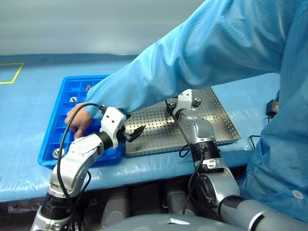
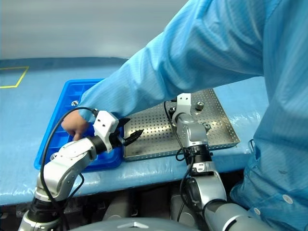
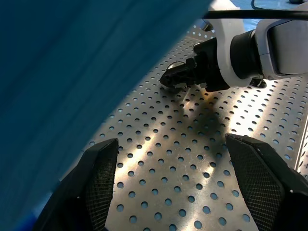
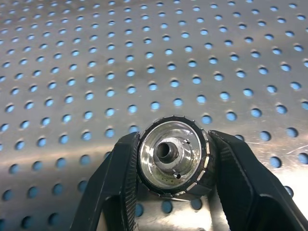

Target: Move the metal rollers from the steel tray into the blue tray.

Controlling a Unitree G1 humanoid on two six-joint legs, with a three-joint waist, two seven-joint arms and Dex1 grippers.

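The steel tray lies mid-table with the blue tray along its left side. In the right wrist view my right gripper is shut on a metal roller, one finger against each side, just above the perforated floor near the tray's far side. A second roller stands beside that wrist on the steel tray. At least three rollers sit in blue tray compartments. My left gripper hangs open and holds nothing, over the steel tray's near left corner, beside the blue tray.
A person's blue-sleeved arm reaches across the steel tray's far left, and the hand rests in the blue tray close to my left wrist. A small black device on a cable lies at the right. Yellow tape marks the table's far left.
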